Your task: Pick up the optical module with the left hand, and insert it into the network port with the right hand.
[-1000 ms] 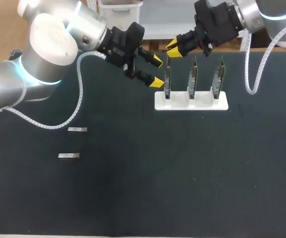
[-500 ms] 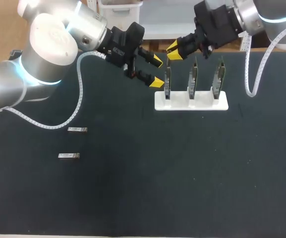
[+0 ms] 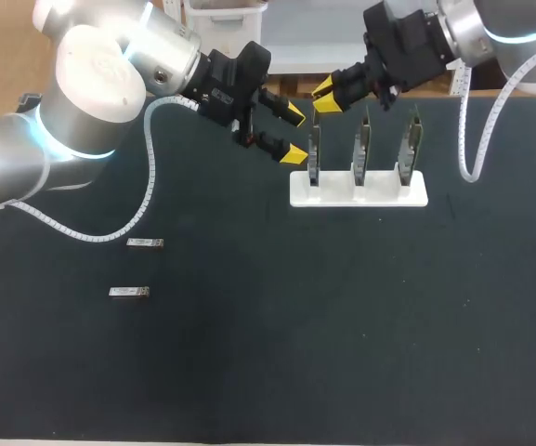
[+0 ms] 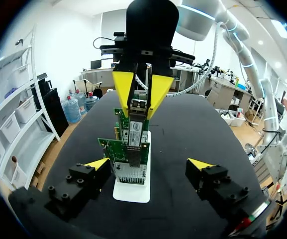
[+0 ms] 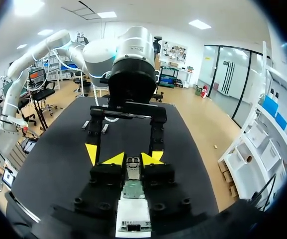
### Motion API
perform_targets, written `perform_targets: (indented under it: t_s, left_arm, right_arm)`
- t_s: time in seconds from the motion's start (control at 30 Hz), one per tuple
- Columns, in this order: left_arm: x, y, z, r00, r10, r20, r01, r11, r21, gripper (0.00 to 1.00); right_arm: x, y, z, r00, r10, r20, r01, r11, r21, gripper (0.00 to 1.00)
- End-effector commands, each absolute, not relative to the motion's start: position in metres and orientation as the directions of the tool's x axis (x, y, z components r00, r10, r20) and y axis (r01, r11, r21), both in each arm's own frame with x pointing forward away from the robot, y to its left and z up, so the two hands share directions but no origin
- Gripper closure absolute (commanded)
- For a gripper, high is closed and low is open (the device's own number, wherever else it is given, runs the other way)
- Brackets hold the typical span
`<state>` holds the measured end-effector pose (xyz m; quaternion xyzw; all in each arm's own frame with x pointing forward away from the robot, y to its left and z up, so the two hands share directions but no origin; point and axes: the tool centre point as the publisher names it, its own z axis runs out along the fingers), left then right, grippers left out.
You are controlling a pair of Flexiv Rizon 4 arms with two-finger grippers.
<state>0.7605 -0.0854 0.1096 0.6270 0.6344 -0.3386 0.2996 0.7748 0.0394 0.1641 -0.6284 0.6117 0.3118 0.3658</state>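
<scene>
- Hovering above the leftmost card [image 3: 314, 153], seen from overhead, is the right gripper [image 3: 326, 96]; the left gripper [image 3: 288, 133] gapes wide, empty, just beside it.
- Left wrist: the right gripper pinches the module [image 4: 138, 107] over the card.
- Right wrist: the module sits clamped between its tips.

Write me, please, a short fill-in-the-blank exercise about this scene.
The white rack holds ___ network cards upright.
The right gripper is shut on an optical module, while the left gripper is ___.
On the table lie ___ more optical modules.
Missing words: three; open; two.
</scene>
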Motion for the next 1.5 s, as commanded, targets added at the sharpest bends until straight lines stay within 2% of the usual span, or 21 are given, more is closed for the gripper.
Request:
perform_targets:
  t_s: [0.03, 0.7, 0.73, 0.77, 0.8, 0.83, 1.5]
  left_arm:
    - [0.764, -0.086, 0.11, -0.034, 0.596, -0.802, 0.998, -0.022, -0.058, 0.0]
    - [0.764, -0.086, 0.11, -0.034, 0.596, -0.802, 0.998, -0.022, -0.058, 0.0]
    - [0.764, -0.086, 0.11, -0.034, 0.596, -0.802, 0.998, -0.022, -0.058, 0.0]
    - [0.764, -0.086, 0.11, -0.034, 0.596, -0.802, 0.998, -0.022, -0.058, 0.0]
    - [0.764, -0.086, 0.11, -0.034, 0.596, -0.802, 0.998, -0.022, -0.058, 0.0]
    - [0.764, -0.086, 0.11, -0.034, 0.596, -0.802, 0.998, -0.022, -0.058, 0.0]
    - [0.764, -0.086, 0.11, -0.034, 0.596, -0.802, 0.998, -0.022, -0.058, 0.0]
  right_arm:
    - [0.773, 0.039, 0.165, 0.057, -0.539, -0.84, -0.997, 0.019, -0.08, 0.0]
    - [0.775, 0.033, 0.177, 0.022, -0.477, -0.879, -1.0, 0.007, -0.029, 0.0]
    - [0.775, 0.033, 0.177, 0.024, -0.477, -0.879, -1.0, 0.007, -0.031, 0.04]
    - [0.775, 0.033, 0.178, 0.028, -0.478, -0.878, -0.999, 0.011, -0.038, 0.62]
    - [0.775, 0.033, 0.178, 0.029, -0.479, -0.877, -0.999, 0.012, -0.04, 0.86]
    - [0.775, 0.033, 0.177, 0.03, -0.479, -0.878, -0.999, 0.011, -0.04, 1.0]
    - [0.78, 0.04, 0.163, 0.014, -0.508, -0.861, -1.0, 0.01, -0.023, 1.0]
